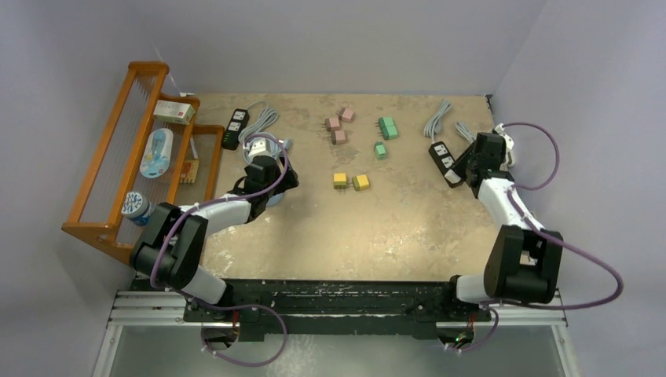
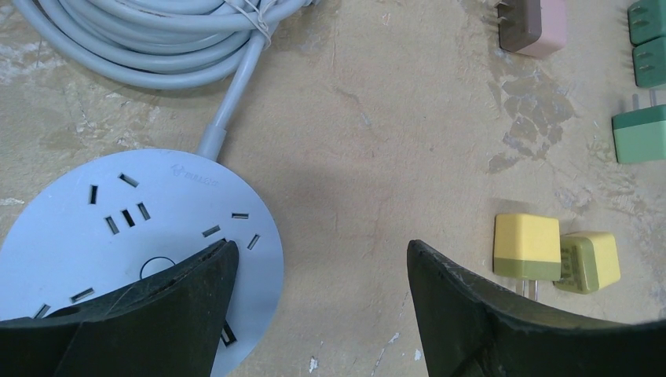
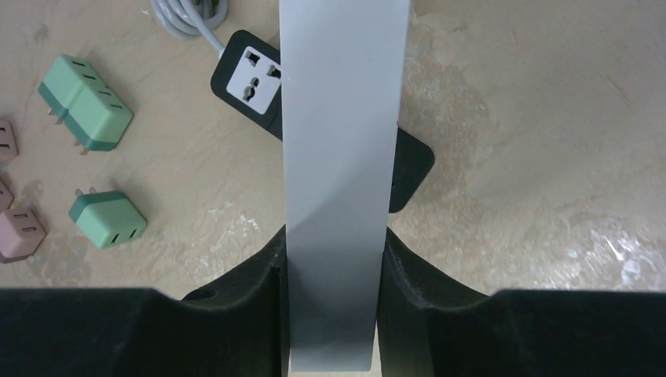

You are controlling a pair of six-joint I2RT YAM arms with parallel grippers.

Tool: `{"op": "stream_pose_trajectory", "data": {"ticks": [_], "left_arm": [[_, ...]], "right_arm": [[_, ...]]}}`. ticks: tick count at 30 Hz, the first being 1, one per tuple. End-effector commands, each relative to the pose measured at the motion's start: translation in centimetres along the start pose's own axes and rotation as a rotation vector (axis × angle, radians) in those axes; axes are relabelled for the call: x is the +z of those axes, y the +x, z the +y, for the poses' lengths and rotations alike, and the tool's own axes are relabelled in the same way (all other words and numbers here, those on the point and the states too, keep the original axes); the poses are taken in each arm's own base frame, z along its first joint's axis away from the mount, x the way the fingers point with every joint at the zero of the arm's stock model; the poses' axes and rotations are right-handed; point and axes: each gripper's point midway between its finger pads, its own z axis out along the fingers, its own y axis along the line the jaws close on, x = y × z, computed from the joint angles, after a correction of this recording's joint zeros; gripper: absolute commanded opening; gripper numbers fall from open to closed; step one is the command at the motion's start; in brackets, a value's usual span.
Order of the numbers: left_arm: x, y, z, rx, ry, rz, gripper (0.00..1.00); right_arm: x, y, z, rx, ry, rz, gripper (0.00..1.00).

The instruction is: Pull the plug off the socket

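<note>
My right gripper (image 3: 334,250) is shut on a long grey-white power strip. It is over the middle of a black power strip (image 3: 250,72), whose white socket face shows at its left end. In the top view this gripper (image 1: 476,161) is at the strip (image 1: 442,159) at the right. My left gripper (image 2: 322,263) is open and empty. Its left finger (image 2: 181,306) hangs over a round grey socket disc (image 2: 118,220), which has no plug in it.
A coiled grey cable (image 2: 141,39) leads to the disc. Loose yellow plugs (image 2: 526,245), green plugs (image 2: 640,133) and pink plugs (image 2: 534,23) lie mid-table. A second black strip (image 1: 234,128) lies at the back left. A wooden rack (image 1: 118,157) with items stands at the left edge.
</note>
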Motion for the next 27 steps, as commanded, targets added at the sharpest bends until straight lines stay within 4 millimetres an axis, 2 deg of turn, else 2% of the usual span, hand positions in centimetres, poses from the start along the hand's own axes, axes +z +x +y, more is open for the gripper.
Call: {"op": "stream_pose_trajectory", "data": {"ticks": [1,2,3,4,15,19,23,25,27], "left_arm": [[-0.1,0.5,0.0,-0.002,0.004,0.031,0.78],[-0.1,0.5,0.1,0.000,0.003,0.030,0.78],[-0.2,0.5,0.1,0.002,0.000,0.031,0.78],[-0.2,0.4,0.2,0.001,0.000,0.029,0.78],[-0.7,-0.4,0.0,0.002,0.001,0.005,0.78],[-0.9,-0.6,0.1,0.006,-0.006,-0.001,0.79],[-0.9,-0.7,0.3,0.009,-0.016,-0.004,0.79],[-0.8,-0.6,0.4,0.008,-0.017,-0.002,0.79],[-0.6,-0.4,0.1,0.010,-0.004,0.010,0.80]], "right_arm": [[1.5,-4.4,3.3,0.021,-0.118,-0.108,0.00],[2.0,-4.2,3.1,0.018,-0.115,-0.102,0.00],[2.1,-5.6,3.7,0.023,-0.129,-0.127,0.00],[2.4,-6.1,3.8,0.028,-0.137,-0.132,0.00],[5.9,-8.5,7.3,0.027,-0.284,-0.102,0.00],[7.5,-9.0,6.7,0.035,-0.234,-0.101,0.00],[8.1,-8.0,5.5,0.059,-0.202,-0.068,0.01],[7.7,-7.3,5.4,0.064,-0.214,-0.054,0.15],[7.2,-6.5,5.3,0.069,-0.230,-0.043,0.44]]}}
